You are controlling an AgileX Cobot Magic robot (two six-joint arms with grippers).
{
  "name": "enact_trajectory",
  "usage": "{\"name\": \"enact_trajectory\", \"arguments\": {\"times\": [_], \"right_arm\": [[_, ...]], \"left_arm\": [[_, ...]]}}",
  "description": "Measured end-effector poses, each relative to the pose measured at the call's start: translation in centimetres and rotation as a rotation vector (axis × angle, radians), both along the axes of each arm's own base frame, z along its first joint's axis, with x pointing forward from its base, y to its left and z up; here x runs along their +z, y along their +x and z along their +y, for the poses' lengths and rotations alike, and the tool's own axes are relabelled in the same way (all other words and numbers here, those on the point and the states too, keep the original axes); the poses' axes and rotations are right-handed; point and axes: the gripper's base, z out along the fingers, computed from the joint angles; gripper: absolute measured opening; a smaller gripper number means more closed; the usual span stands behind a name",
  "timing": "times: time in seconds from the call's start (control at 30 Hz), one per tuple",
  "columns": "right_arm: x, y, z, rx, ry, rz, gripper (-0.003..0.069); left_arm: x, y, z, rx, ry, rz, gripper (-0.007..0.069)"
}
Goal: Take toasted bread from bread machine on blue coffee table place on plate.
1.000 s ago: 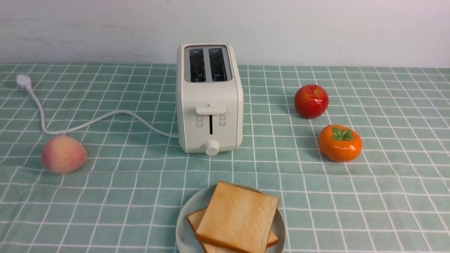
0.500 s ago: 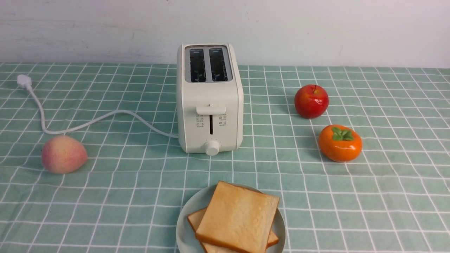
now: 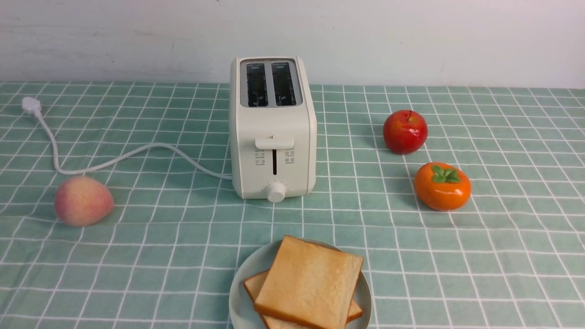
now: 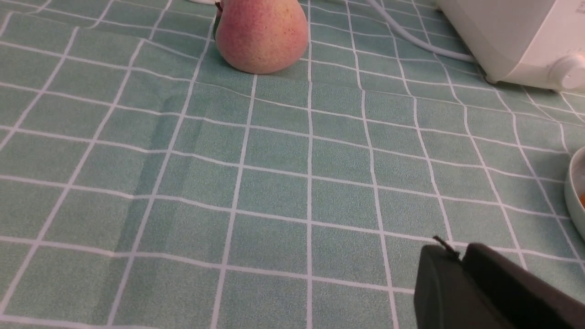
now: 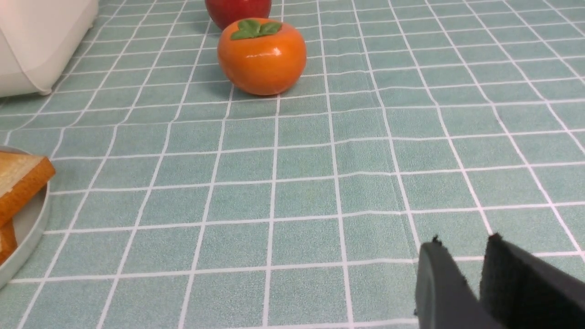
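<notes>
1. Resting low over the worktop (image 3: 137, 274), both my arms are out of the front view; only the wrist views show them.
2. I count one toaster (image 3: 273, 128), standing at the back centre. Both its slots look dark and empty, and its one cord (image 3: 114, 157) trails off to my left.
3. I count one plate (image 3: 240, 283), at the near edge in front of the toaster.
4. I count two slices of toast (image 3: 311, 278). Both lie on the plate, the upper one skewed across the lower, so I judge the task as good as done.
5. I count three fruits: one peach (image 3: 83, 201) on my left, and one apple (image 3: 405, 131) and one persimmon (image 3: 442, 186) on my right, all well apart from the plate.
6. My left fingers (image 4: 457, 260) look pressed together on nothing. My right fingers (image 5: 457, 256) stand a narrow slit apart, also empty.
7. What is left, I judge, is a clean finish. I should keep both arms clear of the plate rim, which sits near each wrist, avoid dragging on the cloth, and leave the stacked toast alone.
</notes>
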Motion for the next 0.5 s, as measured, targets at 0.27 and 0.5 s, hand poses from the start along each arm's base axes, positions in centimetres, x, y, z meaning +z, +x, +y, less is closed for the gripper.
{"name": "enact_trajectory", "arguments": {"times": [0.27,0.5], "right_arm": [[0.0,0.0,0.0,0.0,0.0,0.0,0.0162],[0.0,0.0,0.0,0.0,0.0,0.0,0.0164]], "left_arm": [[0.0,0.0,0.0,0.0,0.0,0.0,0.0062],[0.0,0.0,0.0,0.0,0.0,0.0,0.0065]]}}
